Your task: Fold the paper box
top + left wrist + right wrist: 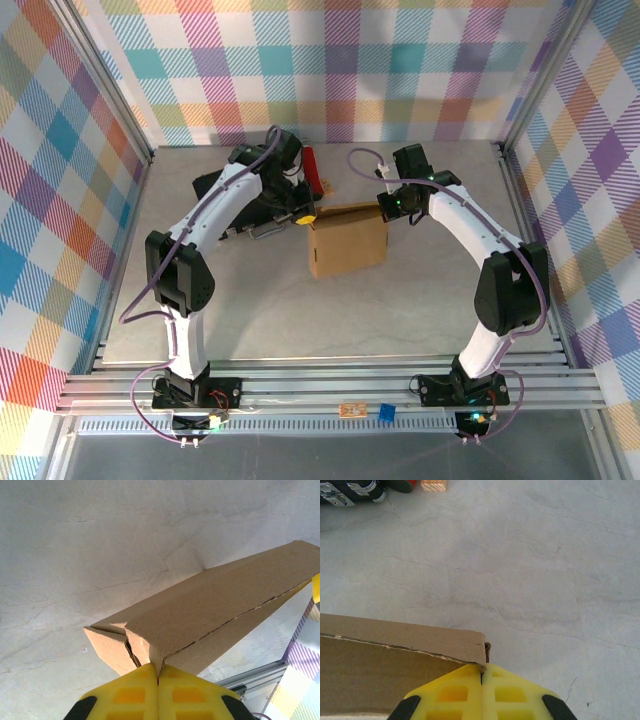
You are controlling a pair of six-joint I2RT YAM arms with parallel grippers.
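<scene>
Top external view: the left hand (305,215) and the right hand (384,208) each pinch a far corner of the paper box (348,245), so uneven pulling may tear it.

Nothing written can be read in any of the views. The paper box (347,240) shows plain brown cardboard faces. The small orange piece (352,409) and the blue piece (386,412) on the near rail (280,400) are too small for any marking to be made out.
</scene>
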